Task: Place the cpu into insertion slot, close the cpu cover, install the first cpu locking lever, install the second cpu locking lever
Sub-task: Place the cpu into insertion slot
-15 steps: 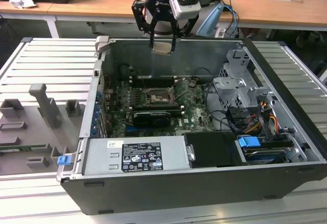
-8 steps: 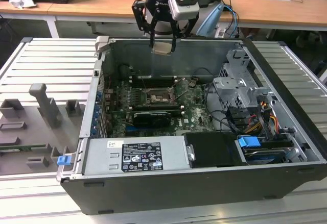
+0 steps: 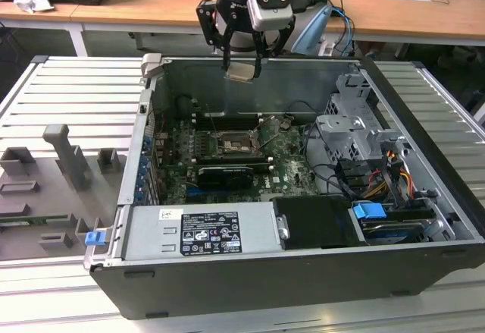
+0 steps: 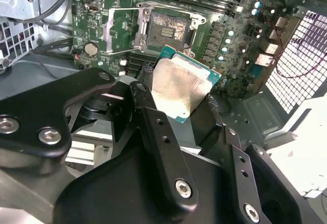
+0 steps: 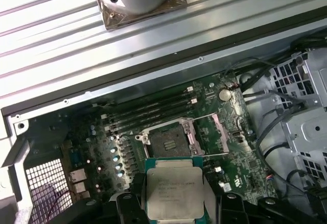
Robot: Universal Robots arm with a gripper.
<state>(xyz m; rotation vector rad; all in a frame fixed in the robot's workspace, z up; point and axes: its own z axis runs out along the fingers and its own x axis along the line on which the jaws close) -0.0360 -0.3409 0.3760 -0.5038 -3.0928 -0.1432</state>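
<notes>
Gripper, black and two-fingered, is open wide around the small square cpu with a pale silver-beige metal top, pinching two opposite edges. Judged reason: an edge grip keeps the chip level and its underside free for seating. Cpu hangs directly above the square dark insertion slot, well apart from it. Thin silvery cpu cover frame lies swung open just beside the slot, toward the exterior view's right, evidently to leave the slot bare. Exterior view gives the height above the slot; both wrist views show the chip's green border and the slot's empty contact field
</notes>
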